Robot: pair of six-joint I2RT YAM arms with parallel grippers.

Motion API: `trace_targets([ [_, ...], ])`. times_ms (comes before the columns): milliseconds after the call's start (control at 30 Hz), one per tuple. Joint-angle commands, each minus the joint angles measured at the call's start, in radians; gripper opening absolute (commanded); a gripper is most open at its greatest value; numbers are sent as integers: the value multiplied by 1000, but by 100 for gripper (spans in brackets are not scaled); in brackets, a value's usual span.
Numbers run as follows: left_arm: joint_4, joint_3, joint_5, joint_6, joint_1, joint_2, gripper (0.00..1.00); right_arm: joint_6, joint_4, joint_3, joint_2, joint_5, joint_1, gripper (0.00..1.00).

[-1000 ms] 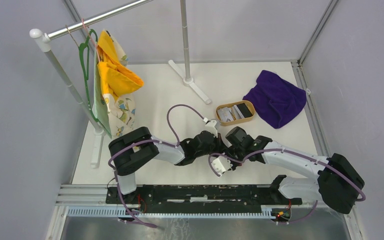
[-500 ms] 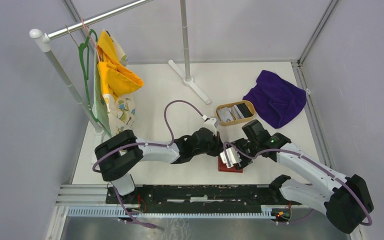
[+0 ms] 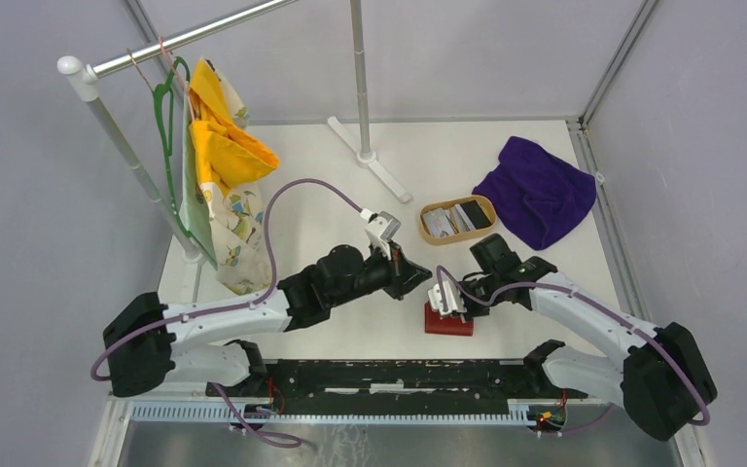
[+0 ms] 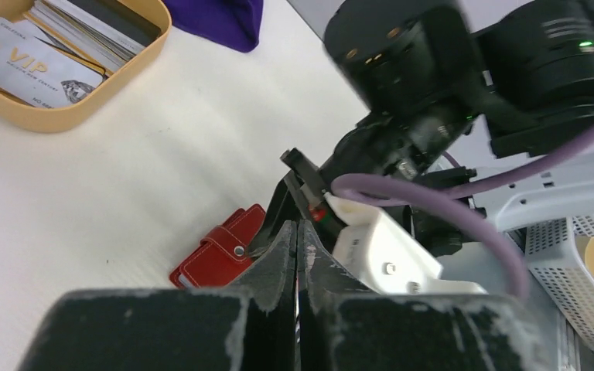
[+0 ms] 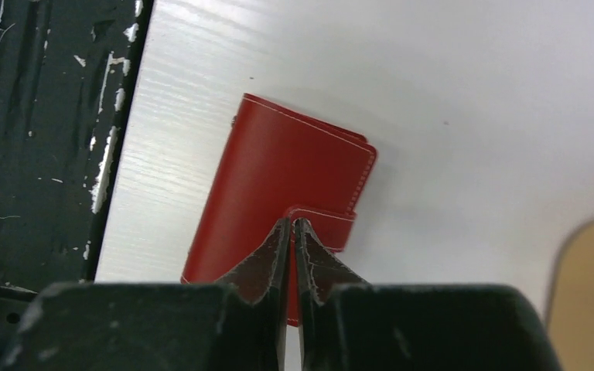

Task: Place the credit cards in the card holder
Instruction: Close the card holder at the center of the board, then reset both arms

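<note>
Card holder [image 5: 278, 170], red and folded closed, lies flat on the white table [image 3: 302, 165] in the lower middle of the top view, close to the black rail [image 5: 46, 116] that carries the arm bases. Its snap tab wraps over one long edge.

Right gripper [image 5: 292, 224]: the jaws are pressed together, with only a hairline between them, and the tips sit at the edge of the snap tab. Whether the tab is pinched between them cannot be told.

Left gripper [image 4: 297, 228]: the jaws are pressed together with nothing between them. In the top view it hangs above the table just to the upper left of the card holder, apart from it and from the right gripper.

Credit cards [image 4: 31, 66]: these lie stacked in a tan oval tray [image 4: 69, 116], right of centre in the top view and well apart from the card holder. A silvery card marked VIP lies uppermost, and a dark card shows beside it.

Purple cloth [image 3: 537, 190]: crumpled, just right of the tray.

Clothes rack [image 3: 136, 165]: upper left of the top view, bearing a green hanger [image 3: 167, 117] and a yellow garment [image 3: 222, 146].
</note>
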Motion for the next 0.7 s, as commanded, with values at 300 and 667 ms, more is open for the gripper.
trace_targets([
  [300, -135, -160, -80, 50, -3, -358, 4, 29, -17, 76, 22, 56, 50, 20],
  [667, -560, -6, -380, 59, -3, -618, 85, 625, 395, 233, -320, 610, -111, 98],
])
